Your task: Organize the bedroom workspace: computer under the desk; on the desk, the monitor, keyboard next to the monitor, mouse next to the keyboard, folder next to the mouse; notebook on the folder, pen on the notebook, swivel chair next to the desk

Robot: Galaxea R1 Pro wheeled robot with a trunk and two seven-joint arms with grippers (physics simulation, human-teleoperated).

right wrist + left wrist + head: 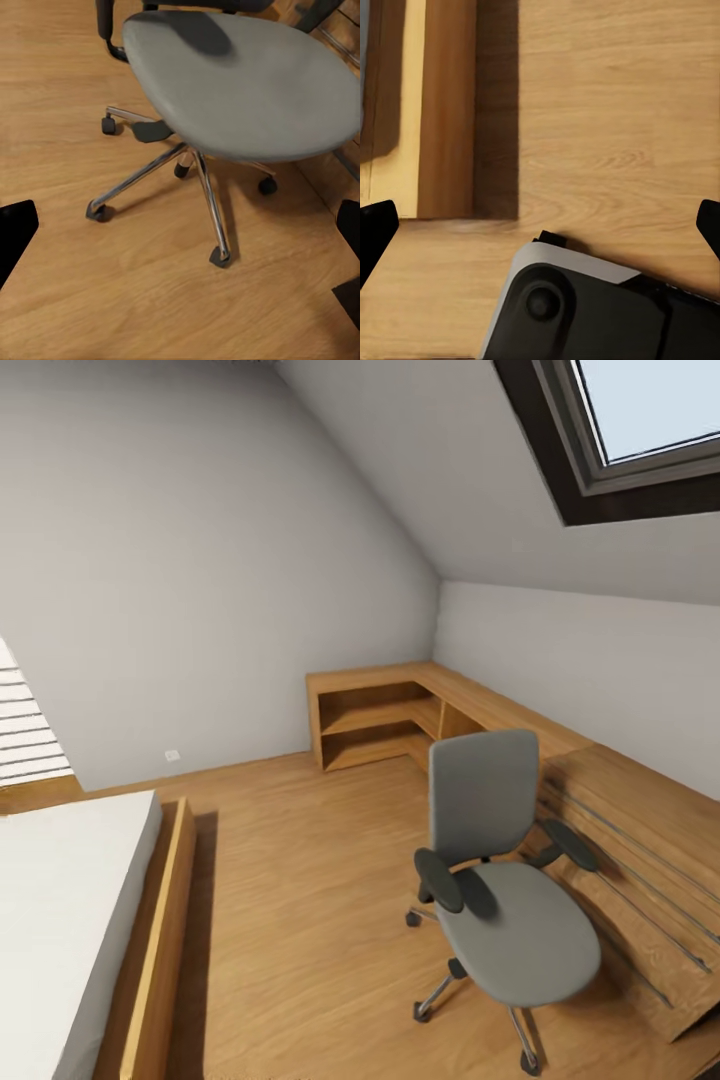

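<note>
Swivel chair [505, 880] stands on the wood floor [300, 880] just beside a slatted light-wood cabinet [640, 860]; a corner shelf unit [390, 720] lies behind it and a bed [70, 920] is well apart across the floor. Backrest upright, seat bare. Left gripper [540, 225] and right gripper [180, 225] have jaws spread apart, fingertips cut off at the frame edges.

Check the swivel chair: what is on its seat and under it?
The swivel chair's grey seat is bare; no folder lies on it. Beneath, the right wrist view shows the chrome star base on castors on the wood floor; the seat covers the hub.
</note>
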